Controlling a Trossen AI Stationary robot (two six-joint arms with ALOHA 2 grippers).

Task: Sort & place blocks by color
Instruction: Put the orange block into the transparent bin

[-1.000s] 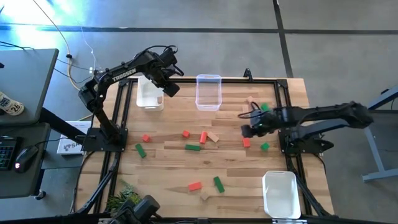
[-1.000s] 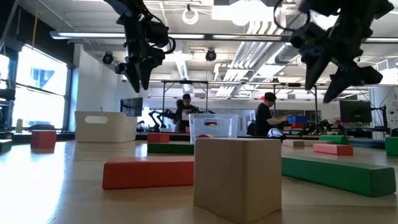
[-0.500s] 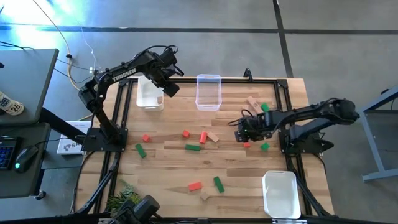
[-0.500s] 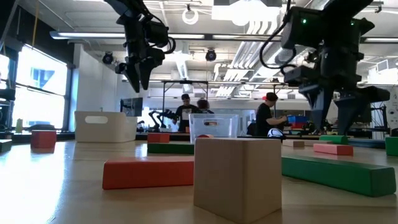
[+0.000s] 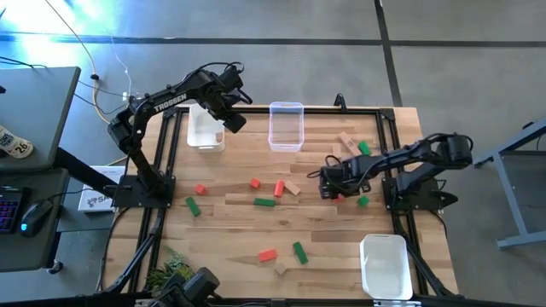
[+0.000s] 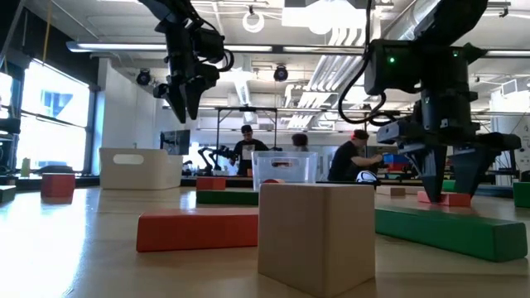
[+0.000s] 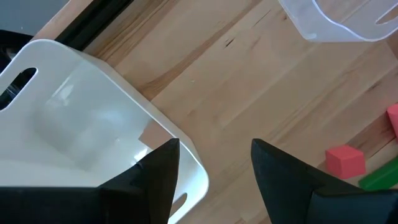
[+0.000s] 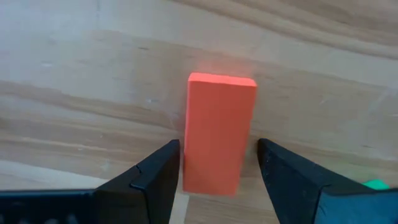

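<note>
On the wooden table [image 5: 230, 230], the right hand [image 8: 214, 163] straddles a red block [image 8: 217, 132], fingers open.

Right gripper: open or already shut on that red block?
Open. In the right wrist view the right gripper has one finger on each side of the red block, which lies flat on the table, ungripped.

Right claw [image 8: 216, 180] low at table, fingers spread. Left claw [image 7: 214, 165] raised, fingers parted.
</note>
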